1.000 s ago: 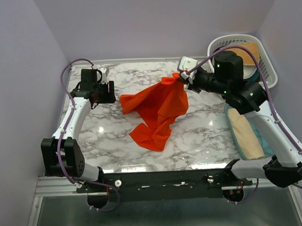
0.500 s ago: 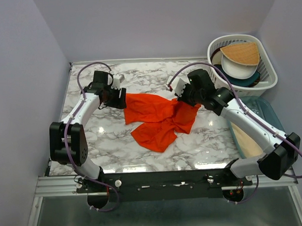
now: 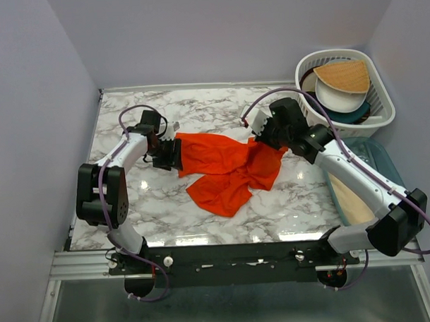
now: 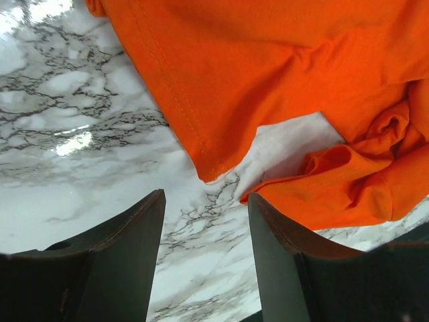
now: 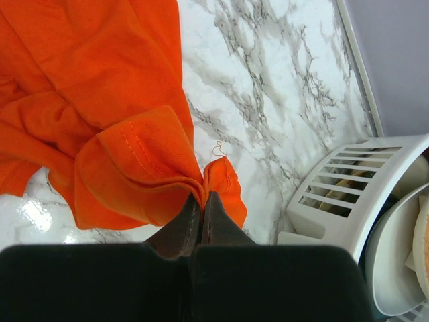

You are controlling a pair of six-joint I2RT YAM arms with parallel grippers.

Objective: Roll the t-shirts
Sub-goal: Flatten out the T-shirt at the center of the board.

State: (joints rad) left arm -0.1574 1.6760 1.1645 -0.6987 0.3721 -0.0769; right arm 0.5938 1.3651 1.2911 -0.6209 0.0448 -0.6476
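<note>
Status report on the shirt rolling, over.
Left pincer open at hem of t-shirt. Right pincer shut on its edge. Fabric crumpled, not rolled. White basket stands clear.

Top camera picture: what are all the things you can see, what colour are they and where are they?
t-shirt: one, orange-red, crumpled in the middle of the table
table: one, white marble with grey veins, under everything
basket: one, white, far right corner
dishes: several, tan, white and teal, stacked in the basket
tray: one, teal, right edge
cloth: one, beige, apparently folded, in the tray
left gripper: black, jaws open at the t-shirt's left edge
right gripper: black, jaws shut on the t-shirt's right edge
</note>
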